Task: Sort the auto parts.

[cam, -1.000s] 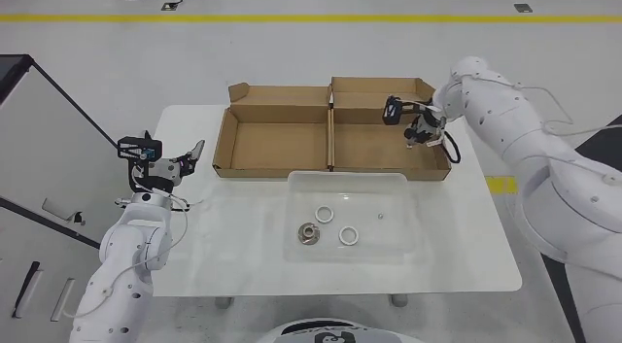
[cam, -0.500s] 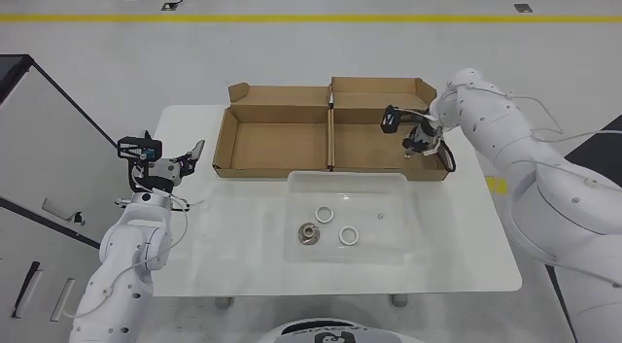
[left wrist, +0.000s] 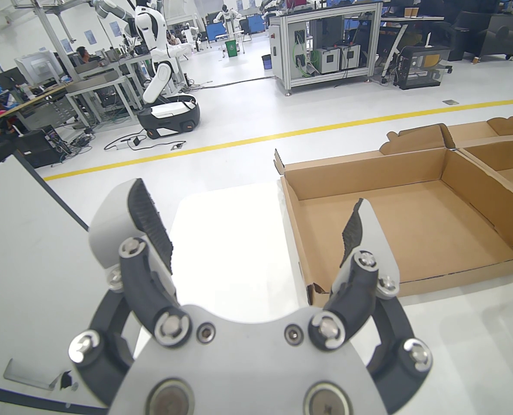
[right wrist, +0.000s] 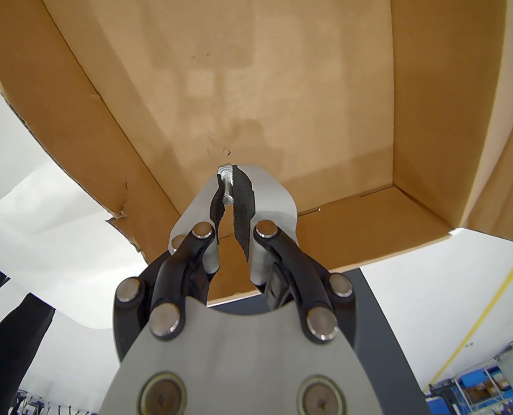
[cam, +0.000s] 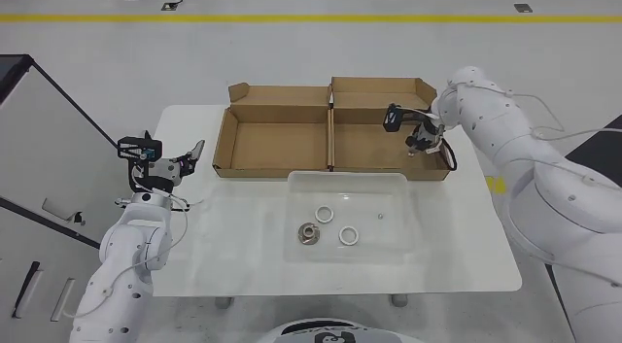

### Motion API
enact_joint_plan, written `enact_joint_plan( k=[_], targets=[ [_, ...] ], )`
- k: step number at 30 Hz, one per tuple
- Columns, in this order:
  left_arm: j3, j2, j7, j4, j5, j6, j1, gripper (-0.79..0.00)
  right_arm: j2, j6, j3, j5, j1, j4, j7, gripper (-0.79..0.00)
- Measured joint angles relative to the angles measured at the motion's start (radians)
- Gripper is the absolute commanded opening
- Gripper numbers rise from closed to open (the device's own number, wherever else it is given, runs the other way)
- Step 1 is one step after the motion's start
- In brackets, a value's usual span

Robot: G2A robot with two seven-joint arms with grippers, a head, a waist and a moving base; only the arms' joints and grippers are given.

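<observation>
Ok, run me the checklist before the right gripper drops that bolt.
1. Grip on bolt by right gripper: ok.
2. Gripper over right box: ok.
3. Height of bolt above box floor: cannot tell.
4. Open left gripper apart from boxes: ok.
5. Tray holds rings to sort next: ok.

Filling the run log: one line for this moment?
right gripper shut on bolt over right box | left gripper open | rings in tray

The right claw point(cam: 416, 148) hangs inside the right-hand box point(cam: 366, 149)
</observation>
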Motion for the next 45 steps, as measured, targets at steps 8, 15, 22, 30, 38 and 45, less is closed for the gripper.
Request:
enact_joint_plan(
  k=[8,15,22,30,38,45],
  targets=[
    [0.0,0.0,0.0,0.0,0.0,0.0,0.0,0.0,-0.003,0.0,0.0,0.014,-0.001,0.01,0.002,-0.785],
    [0.0,0.0,0.0,0.0,0.0,0.0,0.0,0.0,-0.007,0.0,0.0,0.034,-0.003,0.023,0.002,-0.785],
    [0.0,0.0,0.0,0.0,0.0,0.0,0.0,0.0,-0.01,0.0,0.0,0.044,-0.002,0.033,0.002,-0.496],
    [0.0,0.0,0.0,0.0,0.0,0.0,0.0,0.0,-0.013,0.0,0.0,0.053,-0.002,0.039,0.002,-0.453],
    [0.0,0.0,0.0,0.0,0.0,0.0,0.0,0.0,-0.01,0.0,0.0,0.072,0.001,0.035,-0.01,0.0],
    [0.0,0.0,0.0,0.0,0.0,0.0,0.0,0.0,0.008,0.0,0.001,0.035,-0.007,0.016,-0.14,0.0]
  ],
)
